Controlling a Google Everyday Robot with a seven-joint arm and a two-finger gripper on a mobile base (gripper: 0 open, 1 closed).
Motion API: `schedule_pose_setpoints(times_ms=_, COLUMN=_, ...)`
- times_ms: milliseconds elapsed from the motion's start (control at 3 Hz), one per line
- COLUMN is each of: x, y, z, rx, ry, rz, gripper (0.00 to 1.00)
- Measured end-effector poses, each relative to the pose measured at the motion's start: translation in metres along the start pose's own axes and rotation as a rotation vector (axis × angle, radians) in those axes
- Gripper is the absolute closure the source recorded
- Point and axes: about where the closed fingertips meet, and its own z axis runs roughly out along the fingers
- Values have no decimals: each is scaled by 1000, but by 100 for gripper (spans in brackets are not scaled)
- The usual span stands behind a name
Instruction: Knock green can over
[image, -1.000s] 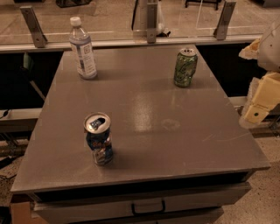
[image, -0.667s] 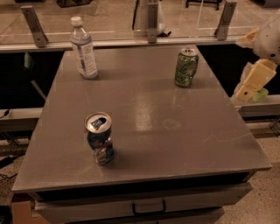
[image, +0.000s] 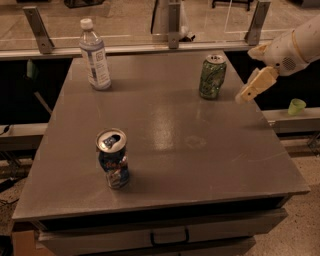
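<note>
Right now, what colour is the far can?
Mottled green metal can, tool at its right; camera view.

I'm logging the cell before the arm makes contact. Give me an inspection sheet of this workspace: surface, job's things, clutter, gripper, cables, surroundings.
Surface: grey table, flat, with a faint smudge near the middle.
Job's things: green can, upright at the far right of the table, not yet knocked over.
Clutter: dented blue can, upright at the front left; plastic bottle, upright at the far left.
Grippers: gripper, by the table's right edge, right of the green can and apart from it.
Cables: dark ones off the table, at the left and at the back.
Surroundings: metal posts behind the table; small green cup on a ledge to the right.
</note>
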Motion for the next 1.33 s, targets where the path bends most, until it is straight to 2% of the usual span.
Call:
schedule_pose_setpoints(times_ms=333, x=-11, y=-5, z=37, rx=-58, ry=-128, rz=72, gripper=0)
schedule_pose_setpoints(times_ms=667, x=-22, y=5, z=61, rx=-116, ry=-222, rz=141, gripper=0)
schedule_pose_setpoints(times_ms=1000, x=-51, y=28, z=71, rx=-193, ry=-314, rz=169, gripper=0)
schedule_pose_setpoints(times_ms=1333, x=-101, y=64, z=64, rx=-302, ry=-405, rz=121, gripper=0)
